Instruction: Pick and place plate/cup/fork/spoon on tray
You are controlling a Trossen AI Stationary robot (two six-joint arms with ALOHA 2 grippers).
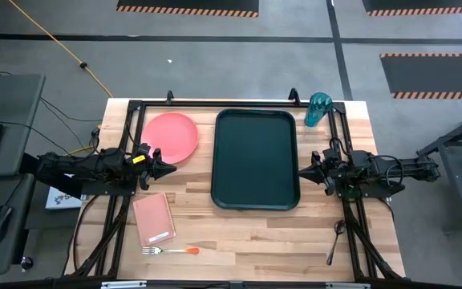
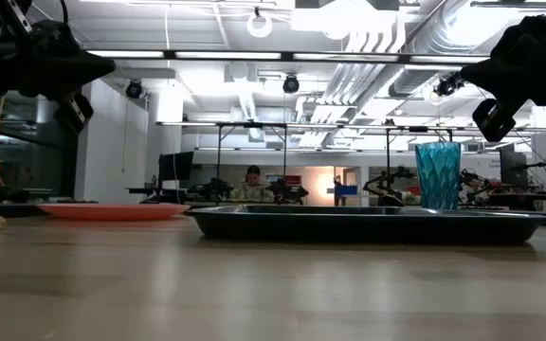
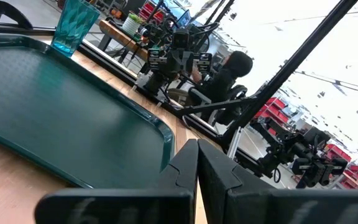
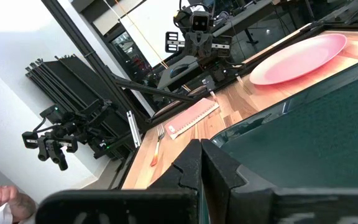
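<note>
The dark green tray [image 1: 255,159] lies at the table's middle. The salmon-pink plate [image 1: 169,136] lies flat to its left. The teal cup [image 1: 318,109] stands upright off the tray's far right corner. The orange-handled fork [image 1: 169,250] lies near the front edge, the dark spoon [image 1: 335,242] at the front right. My left gripper [image 1: 173,168] is shut and empty, hovering at the plate's front edge. My right gripper [image 1: 301,171] is shut and empty, over the tray's right rim.
A pink notebook [image 1: 153,219] lies at the front left, just behind the fork. Black frame rails run along the table's left, right and far edges. Bare wood lies in front of the tray.
</note>
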